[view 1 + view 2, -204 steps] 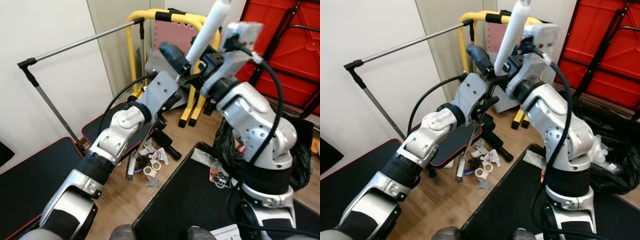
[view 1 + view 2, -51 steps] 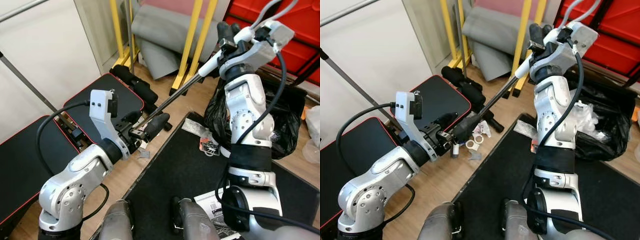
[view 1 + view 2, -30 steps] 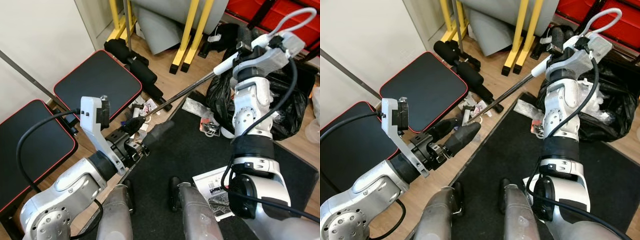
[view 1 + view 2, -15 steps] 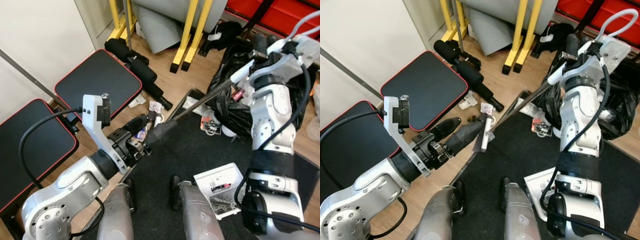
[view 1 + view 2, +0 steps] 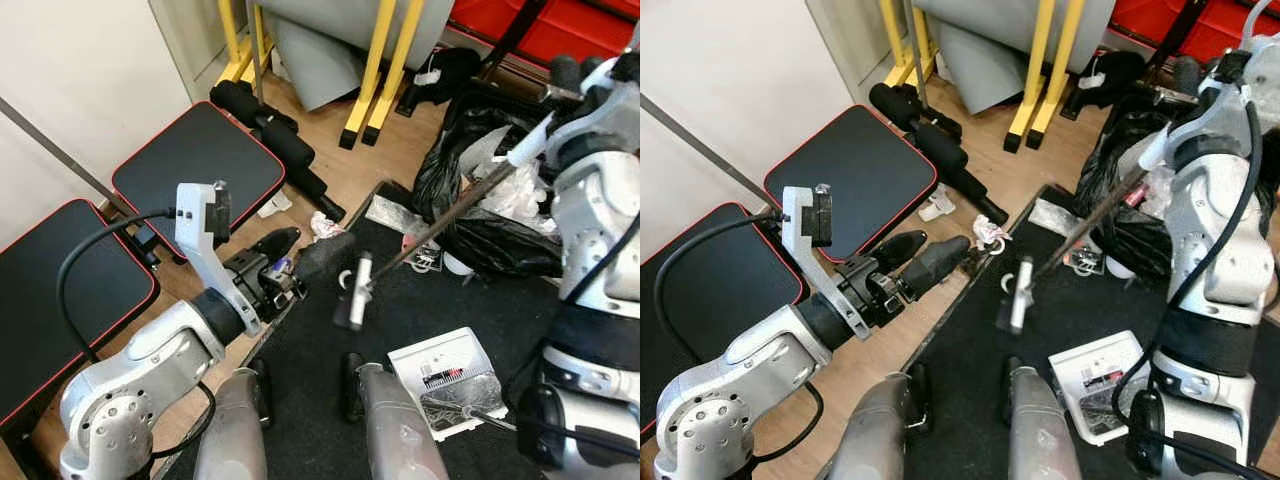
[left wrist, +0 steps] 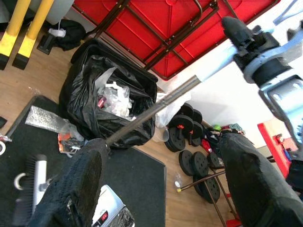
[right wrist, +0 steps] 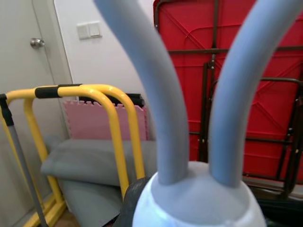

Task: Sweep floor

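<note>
- Right gripper (image 5: 560, 85) clamps broom handle (image 5: 455, 205) top, far right.
- Left gripper (image 5: 930, 258) open, off the handle.
- Broom head (image 5: 354, 290) on black mat (image 5: 400, 310), right of left gripper; handle slants far-right.

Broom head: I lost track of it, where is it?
In the left eye view, the broom head sits on the black mat, between both arms, just ahead of the robot's feet.

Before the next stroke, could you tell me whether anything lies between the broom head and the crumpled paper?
Yes: small white rings lie between the broom head and the crumpled paper; the left gripper hovers close beside.
</note>
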Robot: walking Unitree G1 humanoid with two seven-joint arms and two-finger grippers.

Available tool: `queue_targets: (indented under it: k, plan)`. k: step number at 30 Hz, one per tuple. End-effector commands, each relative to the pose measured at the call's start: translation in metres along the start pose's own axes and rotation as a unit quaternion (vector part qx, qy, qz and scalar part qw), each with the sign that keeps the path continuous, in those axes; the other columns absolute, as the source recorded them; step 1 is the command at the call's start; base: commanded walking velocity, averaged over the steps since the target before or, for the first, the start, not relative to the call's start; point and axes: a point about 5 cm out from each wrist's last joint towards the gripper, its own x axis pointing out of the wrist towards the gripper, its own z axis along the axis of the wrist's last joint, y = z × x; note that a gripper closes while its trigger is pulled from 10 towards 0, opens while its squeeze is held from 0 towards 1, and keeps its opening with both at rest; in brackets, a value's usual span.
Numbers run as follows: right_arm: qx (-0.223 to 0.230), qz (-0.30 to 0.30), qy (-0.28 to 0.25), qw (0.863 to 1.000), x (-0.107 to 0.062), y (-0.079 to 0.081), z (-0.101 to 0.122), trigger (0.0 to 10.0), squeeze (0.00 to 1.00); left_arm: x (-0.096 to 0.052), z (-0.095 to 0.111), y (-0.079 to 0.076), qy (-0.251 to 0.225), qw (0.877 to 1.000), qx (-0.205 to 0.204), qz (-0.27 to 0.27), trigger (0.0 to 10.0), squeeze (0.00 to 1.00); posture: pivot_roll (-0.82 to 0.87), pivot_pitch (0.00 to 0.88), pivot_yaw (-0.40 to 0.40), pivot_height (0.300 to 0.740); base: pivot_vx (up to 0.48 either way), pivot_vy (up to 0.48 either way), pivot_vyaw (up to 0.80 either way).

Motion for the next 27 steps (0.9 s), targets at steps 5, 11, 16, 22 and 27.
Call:
queue_targets:
  k: [5, 11, 16, 22, 27]
  plan:
    - [-0.018, 0.011, 0.002, 1.0, -0.007, -0.001, 0.006, 10.0, 0.0, 0.001, -0.006, 0.003, 0.011, 1.0, -0.001, -0.015, 10.0, 0.0, 0.02, 0.264, -0.059, 0.74, 0.0, 0.0, 0.0]
    - [0.03, 0.09, -0.066, 0.993, -0.011, 0.024, 0.033, 10.0, 0.0, 0.004, -0.008, 0.006, 0.012, 1.0, -0.004, -0.014, 10.0, 0.0, 0.02, 0.237, -0.056, 0.74, 0.0, 0.0, 0.0]
    - [0.044, 0.189, -0.058, 0.979, -0.021, 0.051, 0.04, 10.0, 0.0, 0.006, -0.008, 0.009, 0.011, 1.0, -0.002, -0.008, 10.0, 0.0, 0.01, 0.228, -0.059, 0.74, 0.0, 0.0, 0.0]
    - [0.037, 0.262, -0.03, 0.964, -0.029, 0.07, 0.036, 10.0, 0.0, 0.009, -0.008, 0.012, 0.002, 1.0, 0.002, 0.003, 10.0, 0.0, 0.01, 0.214, -0.067, 0.74, 0.0, 0.0, 0.0]
    - [0.035, 0.274, -0.015, 0.961, -0.03, 0.076, 0.033, 10.0, 0.0, 0.012, -0.007, 0.016, -0.004, 1.0, 0.001, 0.016, 10.0, 0.0, 0.0, 0.198, -0.069, 0.74, 0.0, 0.0, 0.0]
